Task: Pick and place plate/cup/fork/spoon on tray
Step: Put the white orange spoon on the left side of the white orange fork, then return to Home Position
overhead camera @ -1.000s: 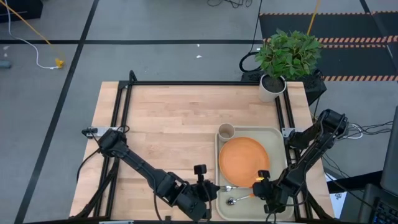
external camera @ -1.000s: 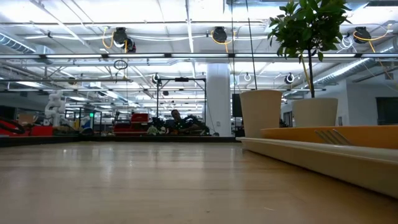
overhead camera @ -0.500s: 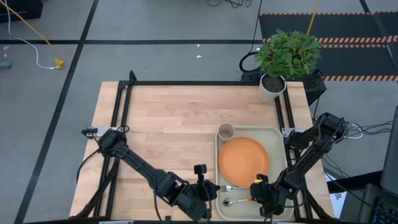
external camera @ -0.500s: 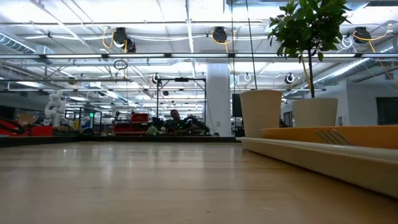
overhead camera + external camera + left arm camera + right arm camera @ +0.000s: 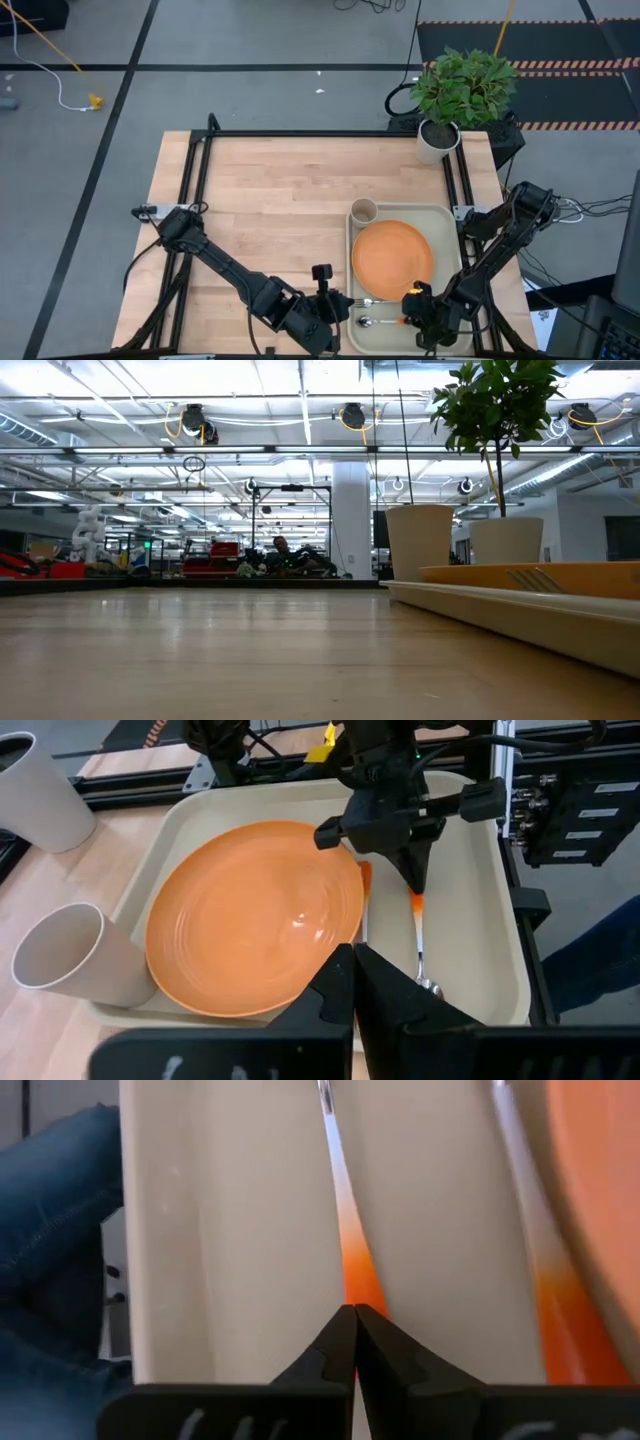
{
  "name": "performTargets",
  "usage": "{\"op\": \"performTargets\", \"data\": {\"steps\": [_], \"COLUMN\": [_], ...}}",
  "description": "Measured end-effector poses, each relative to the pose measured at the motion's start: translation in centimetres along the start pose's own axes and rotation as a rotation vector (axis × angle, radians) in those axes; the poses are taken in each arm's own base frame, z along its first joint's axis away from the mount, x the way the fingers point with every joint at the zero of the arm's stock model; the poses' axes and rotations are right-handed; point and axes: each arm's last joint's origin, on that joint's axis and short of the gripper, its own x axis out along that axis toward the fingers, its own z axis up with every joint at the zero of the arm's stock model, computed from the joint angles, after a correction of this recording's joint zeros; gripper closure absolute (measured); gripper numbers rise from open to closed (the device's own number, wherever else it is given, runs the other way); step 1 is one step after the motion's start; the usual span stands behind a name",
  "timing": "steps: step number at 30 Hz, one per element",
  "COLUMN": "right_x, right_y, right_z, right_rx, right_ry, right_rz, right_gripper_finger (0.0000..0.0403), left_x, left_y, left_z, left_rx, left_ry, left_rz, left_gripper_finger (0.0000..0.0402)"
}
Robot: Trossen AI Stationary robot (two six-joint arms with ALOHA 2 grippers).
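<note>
The beige tray (image 5: 441, 213) lies at the table's front right. On it are the orange plate (image 5: 393, 255), the tan cup (image 5: 363, 211) at its far left corner, and the fork (image 5: 371, 300) just near of the plate. The spoon (image 5: 376, 321) lies along the tray's near part, with its bowl toward the table's left. My right gripper (image 5: 410, 311) is shut on the spoon. My left gripper (image 5: 340, 305) is shut and empty beside the tray's left rim. In the left wrist view its fingers (image 5: 352, 982) point at the plate (image 5: 255, 915). My right gripper pinches the spoon's orange handle end (image 5: 352, 1285) between its two fingertips. The fingers come from above, pointing down (image 5: 413, 870). The spoon stretches away from them toward the table's left, bowl (image 5: 429, 986) low over the tray. I cannot tell whether it rests on the tray floor.
A white pot with a green plant (image 5: 437, 140) stands at the table's far right corner. The black frame rails (image 5: 200, 190) run along the table's sides. Bare wood spreads over the table's left and far parts. Blue cloth of a person (image 5: 55, 1230) shows past the tray's near rim.
My right gripper has gone a little toward the table's near edge, still shut on the spoon's handle. The spoon has shifted toward the tray's left side, staying about level.
</note>
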Motion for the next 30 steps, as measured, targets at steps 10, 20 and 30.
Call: {"op": "performTargets", "data": {"steps": [10,20,30], "right_x": [-0.9,-4.2,-9.3], "right_y": [0.2,0.9,0.6], "right_z": [0.4,1.8,3.4], "right_rx": [-0.051,-0.297,-0.652], "right_ry": [-0.060,-0.207,-0.457], "right_rz": [0.020,0.073,0.033], "right_gripper_finger": [0.0403,0.0403,0.0403], "left_x": [0.0,0.0,2.0], "left_y": [-0.1,-0.1,2.6], "left_z": [0.0,-0.1,-0.6], "left_rx": [-0.005,0.108,0.164], "left_ry": [-0.001,0.024,0.111], "left_rz": [-0.001,-0.060,0.018], "left_gripper_finger": [0.0389,0.0398,0.0397]}}
